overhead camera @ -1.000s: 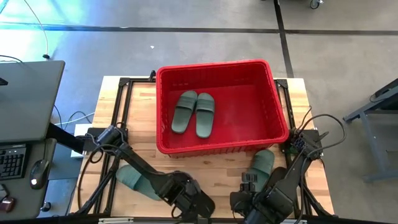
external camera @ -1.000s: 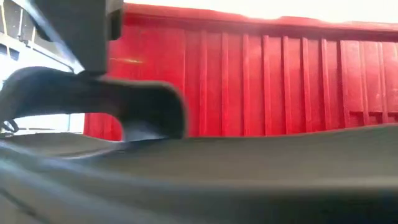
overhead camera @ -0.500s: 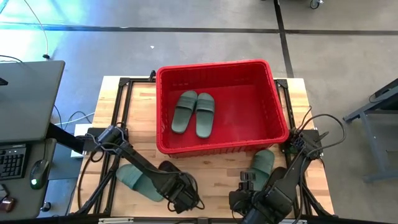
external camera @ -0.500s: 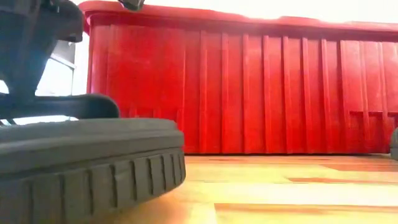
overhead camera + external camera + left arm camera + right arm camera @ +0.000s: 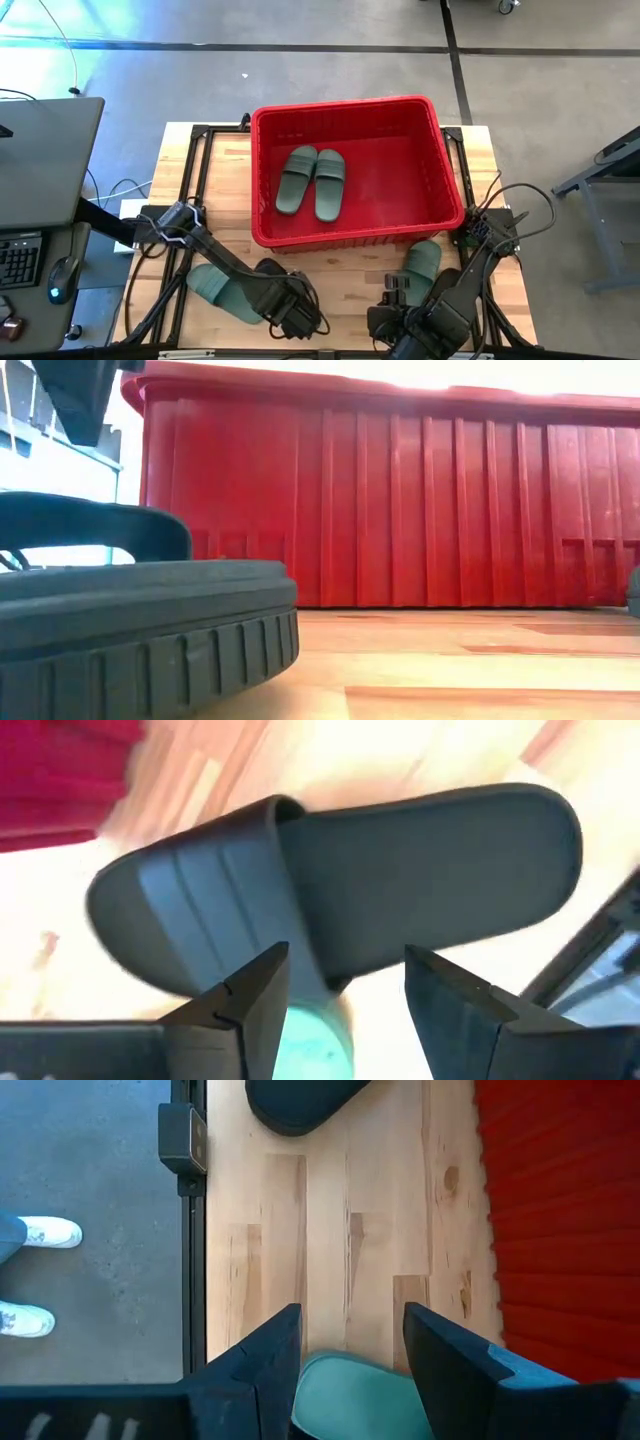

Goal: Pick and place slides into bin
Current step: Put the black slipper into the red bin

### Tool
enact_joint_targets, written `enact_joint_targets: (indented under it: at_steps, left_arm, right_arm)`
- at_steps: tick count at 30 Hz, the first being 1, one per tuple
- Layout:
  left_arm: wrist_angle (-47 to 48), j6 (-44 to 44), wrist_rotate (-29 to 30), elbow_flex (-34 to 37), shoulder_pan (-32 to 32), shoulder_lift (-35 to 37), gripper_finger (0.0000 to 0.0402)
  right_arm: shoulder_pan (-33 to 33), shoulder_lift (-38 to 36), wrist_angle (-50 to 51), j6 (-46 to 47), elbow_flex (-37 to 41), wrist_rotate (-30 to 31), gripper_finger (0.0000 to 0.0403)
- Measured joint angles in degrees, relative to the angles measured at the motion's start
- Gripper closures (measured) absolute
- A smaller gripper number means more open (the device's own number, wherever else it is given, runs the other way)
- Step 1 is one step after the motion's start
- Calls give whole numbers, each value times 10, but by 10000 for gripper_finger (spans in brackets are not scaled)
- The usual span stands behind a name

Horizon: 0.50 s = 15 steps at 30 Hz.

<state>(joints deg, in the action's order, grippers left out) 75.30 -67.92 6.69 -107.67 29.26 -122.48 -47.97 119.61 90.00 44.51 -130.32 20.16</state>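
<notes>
Black foam fills the space ahead of my left claw [image 5: 335, 1005], whose two fingers stand apart with nothing between them, poised just short of a black slide [image 5: 330, 890] lying sole-down on the bench [image 5: 345, 275] in front of the bin [image 5: 262, 180]. From above, this black slide [image 5: 270, 270] sits just beside a green slide [image 5: 215, 288] near the bench's left front. I judge the material to be light, soft and springy: it should compress under finger pressure and not crack, and its matte surface looks grippy, not slick. The wide strap arches over the footbed and offers the best hold, one finger under the arch and one on top; pinching across the sole edge, whose ribbed side wall shows at bench level, is the alternative, though the foam may flex and droop from there. My right claw [image 5: 350, 1350] waits at the bench's right front, its fingers also apart and empty, with a green slide [image 5: 365, 1400] directly below it and the bin's red wall alongside. This green slide [image 5: 422, 260] lies near that arm, close to the bin's front wall. Two green slides [image 5: 310, 180] already rest side by side on the bin floor. No brand mark, label or lettering is legible on any slide or on the bin. A person's white shoes [image 5: 30, 1275] stand on the floor beyond the bench edge.
</notes>
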Motion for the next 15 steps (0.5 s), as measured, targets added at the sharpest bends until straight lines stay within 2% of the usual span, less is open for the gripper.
enact_joint_targets:
  at_steps: [9, 15]
  left_arm:
    - [76, -9, -13, 1, 0, -65, 220]
    - [125, -39, -8, 2, 0, -72, 220]
  right_arm:
    - [3, 0, -5, 0, 0, 10, 235]
    - [6, 0, -9, 0, 0, 11, 235]
